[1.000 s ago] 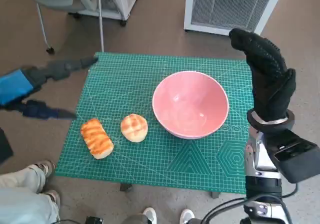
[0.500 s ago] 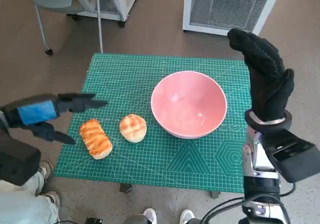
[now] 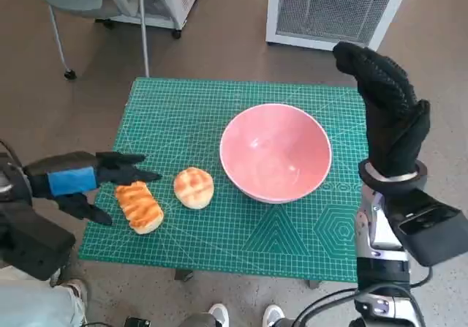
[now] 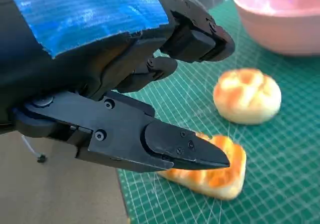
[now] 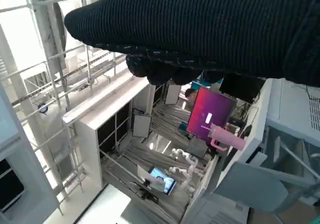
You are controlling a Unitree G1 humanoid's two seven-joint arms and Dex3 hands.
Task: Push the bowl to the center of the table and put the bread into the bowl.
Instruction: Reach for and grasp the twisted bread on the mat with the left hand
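Far left: left hand (image 3: 77,182) low at the mat's left edge, fingers apart and holding nothing — thumb and upper fingers straddling the end of the striped bread loaf (image 3: 140,205), apparently set to close on it; contact not clear from the head view, and in the left wrist view the thumb tip merely overlaps the loaf (image 4: 207,169). Just right of it, apart: round scored bun (image 3: 194,187), resting on the green cutting mat (image 3: 190,115). Further right, pink bowl (image 3: 276,151), empty, upright, a little right of the table's middle — probably near enough to receive bread. Bare mat behind and in front of bun and bowl, so room to lift across. Far right: gloved right hand (image 3: 387,115) raised upright beside the bowl's right rim, fingers together, empty, seemingly parked clear of the path.
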